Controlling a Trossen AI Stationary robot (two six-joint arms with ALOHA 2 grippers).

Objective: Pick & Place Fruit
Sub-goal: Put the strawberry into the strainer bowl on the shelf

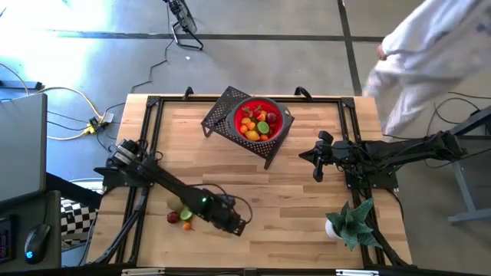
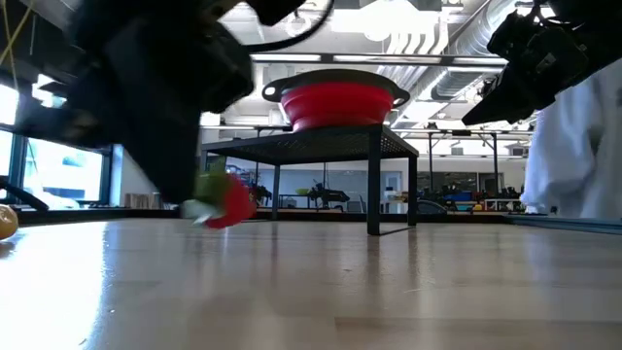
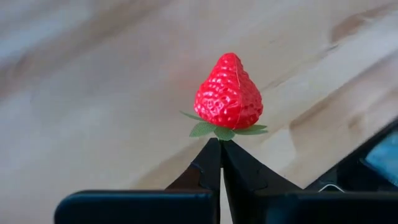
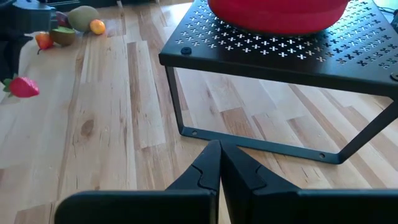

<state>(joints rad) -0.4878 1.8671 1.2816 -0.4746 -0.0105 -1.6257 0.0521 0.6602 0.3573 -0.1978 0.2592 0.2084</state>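
Note:
A red toy strawberry (image 3: 228, 93) with a green leaf collar sticks out from the tips of my left gripper (image 3: 219, 144), which is shut on it low over the table's near middle (image 1: 238, 225). The low view shows the strawberry (image 2: 231, 202) just off the wood. Several more small fruits (image 1: 182, 218) lie on the table beside the left arm. The red bowl (image 1: 285, 123) holds several fruits (image 1: 257, 123) and stands on a black perforated stand (image 1: 222, 115). My right gripper (image 4: 219, 155) is shut on nothing and hovers right of the stand (image 1: 318, 165). My left gripper pinches the strawberry by its green leaf collar (image 3: 221, 132), at the stem end, between the very ends of its two fingers. The berry points away from the fingertips, in line with them. It looks lifted clear of the table.
A spiky green plant in a white pot (image 1: 349, 222) stands at the table's near right. A person in a white coat (image 1: 430, 54) is beyond the far right corner. Cables and a monitor lie off the table's left. Bare wood lies between the stand and the near edge.

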